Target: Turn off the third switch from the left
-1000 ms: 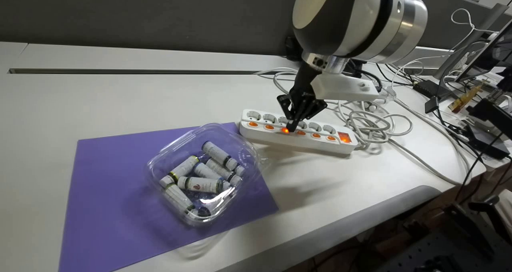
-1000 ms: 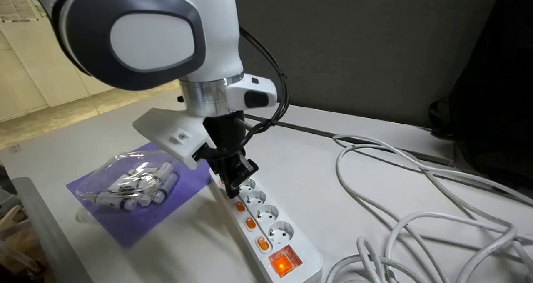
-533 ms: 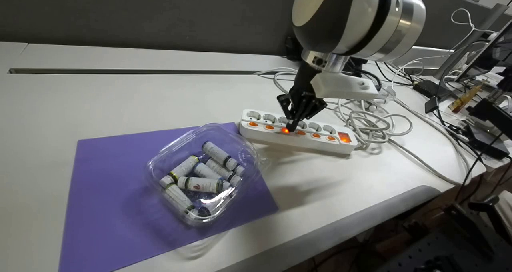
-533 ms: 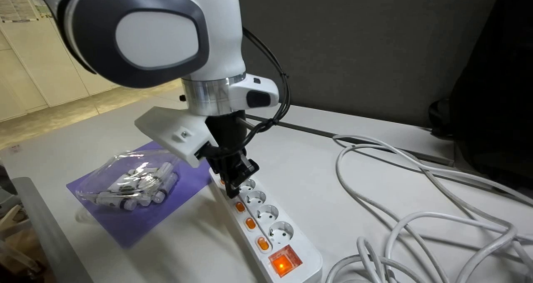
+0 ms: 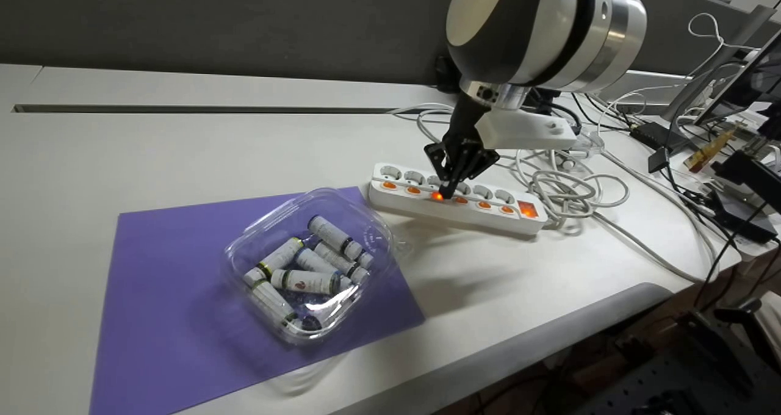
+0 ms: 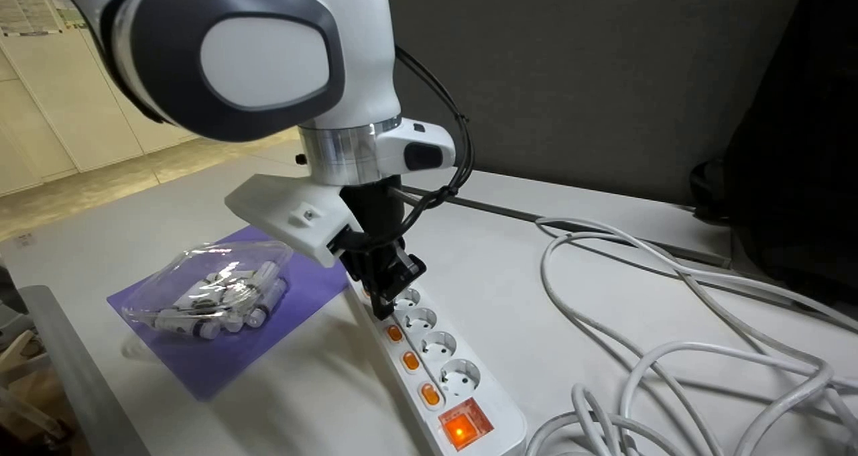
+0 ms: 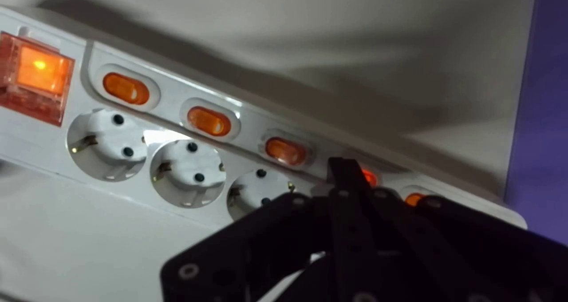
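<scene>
Since half a second ago, the white power strip (image 5: 454, 213) has slid slightly toward one o'clock, its left end most, and my tool (image 5: 447, 196) has gone with it. Left to right in an exterior view, the first switch (image 5: 389, 185) and second switch (image 5: 413, 190) are unlit, while the third switch from the left (image 5: 437, 196), my target, glows. My tip stands at its three o'clock edge, jaws together, holding nothing; just beyond lies the fourth switch (image 5: 461, 200), to be spared. That sliding suggests contact, but the press seems unfinished, since the light is on. Best to push straight down, not sideways, on the raised half, which I can't make out, and watch for the glow to die. If the strip creeps again, I'd lift and land afresh.

At eight o'clock from my tip, the purple sheet (image 5: 165, 268) and clear box (image 5: 366, 226) of what look like labelled vials (image 5: 308, 282) lie out of my path. Between three and four o'clock, the lit main switch (image 5: 526, 209) must stay untouched. At three o'clock, coiled white cables (image 5: 567, 189) could drag on the strip.
</scene>
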